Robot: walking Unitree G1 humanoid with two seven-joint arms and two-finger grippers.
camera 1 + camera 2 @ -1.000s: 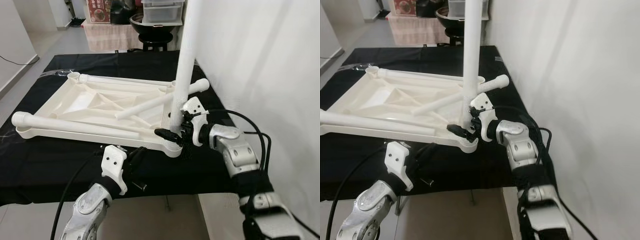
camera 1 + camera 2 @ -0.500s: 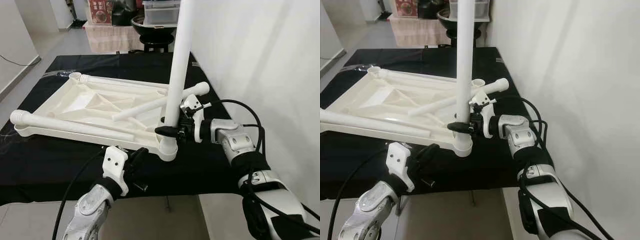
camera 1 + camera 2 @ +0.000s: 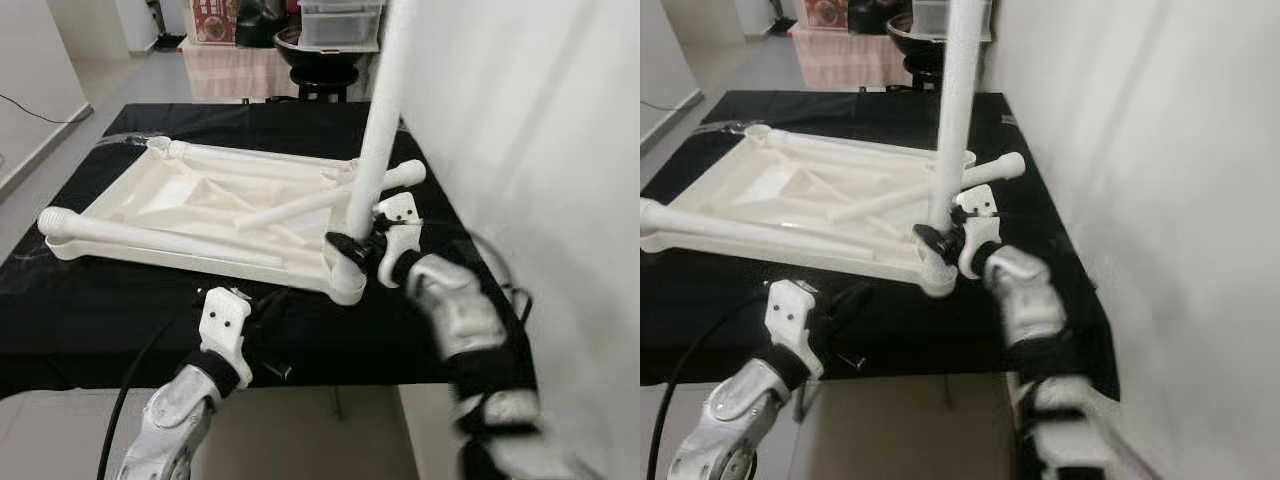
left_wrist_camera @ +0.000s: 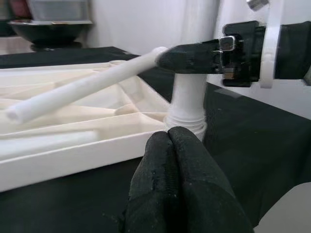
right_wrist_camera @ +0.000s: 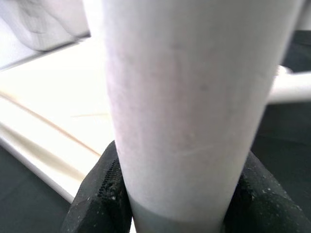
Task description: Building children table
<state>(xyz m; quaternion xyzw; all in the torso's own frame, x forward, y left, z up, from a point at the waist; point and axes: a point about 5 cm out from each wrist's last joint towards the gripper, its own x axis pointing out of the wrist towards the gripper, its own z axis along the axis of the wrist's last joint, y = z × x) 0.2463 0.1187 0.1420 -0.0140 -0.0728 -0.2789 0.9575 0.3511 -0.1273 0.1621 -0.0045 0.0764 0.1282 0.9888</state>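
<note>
left eye view: a white plastic children's tabletop (image 3: 190,205) is lying upside down on a black-covered table (image 3: 90,310). a white table leg (image 3: 378,130) is standing nearly upright in the near right corner socket (image 3: 345,285). the right gripper (image 3: 352,247) is clamping its black fingers (image 5: 104,187) around the base of that leg. three more legs are lying on the tabletop. the left gripper (image 4: 177,160) is hovering just before the table's near edge, fingers pressed together and holding nothing, near the socket.
</note>
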